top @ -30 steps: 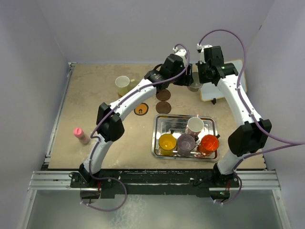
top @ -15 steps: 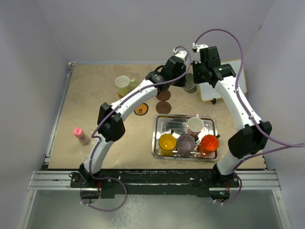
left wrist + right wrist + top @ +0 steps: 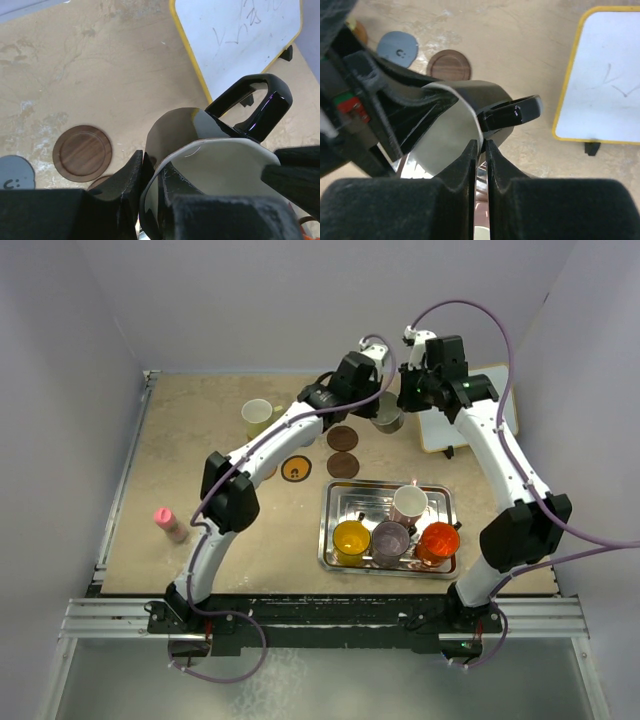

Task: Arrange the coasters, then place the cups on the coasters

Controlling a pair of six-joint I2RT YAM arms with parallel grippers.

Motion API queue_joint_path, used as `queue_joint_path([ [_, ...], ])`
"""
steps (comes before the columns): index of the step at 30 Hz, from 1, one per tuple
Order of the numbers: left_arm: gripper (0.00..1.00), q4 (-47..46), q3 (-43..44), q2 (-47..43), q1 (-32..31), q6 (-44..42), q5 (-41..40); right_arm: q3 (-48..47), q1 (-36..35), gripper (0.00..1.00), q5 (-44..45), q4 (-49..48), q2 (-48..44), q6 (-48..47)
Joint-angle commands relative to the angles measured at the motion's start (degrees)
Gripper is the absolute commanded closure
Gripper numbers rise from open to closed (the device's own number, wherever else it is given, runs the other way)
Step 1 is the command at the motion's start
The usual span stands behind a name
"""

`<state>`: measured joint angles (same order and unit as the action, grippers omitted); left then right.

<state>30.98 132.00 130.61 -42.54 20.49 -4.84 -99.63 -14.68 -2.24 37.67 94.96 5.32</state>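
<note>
I see the black cup [image 3: 185,130] near the tabletop's far edge, its rim pinched between the left gripper [image 3: 150,170] and the right gripper [image 3: 480,148].

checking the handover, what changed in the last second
The left tool closed on the rim of the black cup, which the right tool kept pinched while both arms carried it slightly left. The four cups in the tray, the coasters and the pink bottle stayed put.

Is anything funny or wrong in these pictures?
No. The black cup is pinched at its rim by both the left gripper and the right gripper at once, which is normal for a handover.
</note>
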Motion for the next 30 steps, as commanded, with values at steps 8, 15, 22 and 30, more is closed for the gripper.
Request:
queue_joint_path([
  [8, 0.97, -7.90, -3.01, -6.93, 8.13, -9.62, 0.76, -1.70, 1.21, 0.66, -14.91, 0.68, -2.89, -2.31],
  [15, 0.97, -9.91, -9.23, -10.64, 14.57, -17.40, 7.50, 0.19, 4.24, 0.59, -18.91, 0.98, -3.29, -5.45],
  [22, 0.97, -4.90, -9.16, -11.18, 19.77, -28.21, 16.05, 3.01, 7.28, 0.55, -23.80, 2.34, -4.14, -11.34],
  [30, 0.97, 7.25, 3.00, -3.99, 24.23, -38.03, 31.08, 4.60, 7.47, 0.55, -23.47, 4.24, -4.39, -14.86],
])
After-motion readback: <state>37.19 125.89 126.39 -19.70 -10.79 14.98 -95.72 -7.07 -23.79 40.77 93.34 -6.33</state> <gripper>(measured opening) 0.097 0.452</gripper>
